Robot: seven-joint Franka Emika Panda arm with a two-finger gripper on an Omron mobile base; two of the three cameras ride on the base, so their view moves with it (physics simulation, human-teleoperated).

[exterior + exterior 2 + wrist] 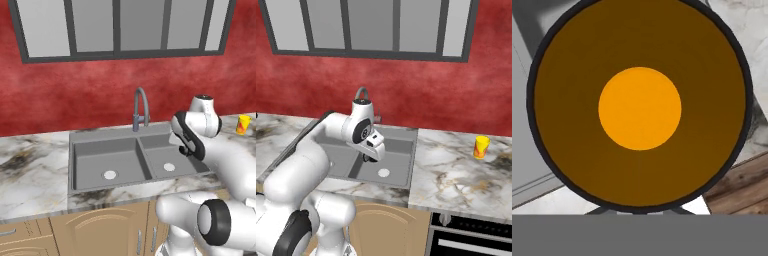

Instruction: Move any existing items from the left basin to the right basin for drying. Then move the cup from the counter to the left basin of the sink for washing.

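The jar (639, 107) sits square in the hand view, seen from straight above: a black rim around a dark brown disc with a bright orange centre. It is so close to the camera that I judge it to be gripped. The end effector (371, 156) has its jaws drawn narrow. Behind the jar are grey sink wall at 9 o'clock, marble at 1 o'clock and brown wood planks at 4 o'clock. That mix of backgrounds suggests the jar is carried in the air, not standing on anything.

The right base view places the hand low over the right basin (397, 167), above its white drain. This fits the first step, taking the jar across to dry. Whether it is low enough to let go, I cannot tell.

The left base view adds what the close view lacks. The left basin (100, 160) lies bare but for its drain, so I judge there is nothing more to clear from it. The divider and the faucet (141, 107) at 12 o'clock of the sink (75, 165) are also plain there. The arm's white links do not hide the hand from that side.

The cup (481, 147) stands upright on the counter (451, 170), well apart at 3 o'clock of the sink and untouched. It is the second step's object, and its red-orange mark is clearest from the right.
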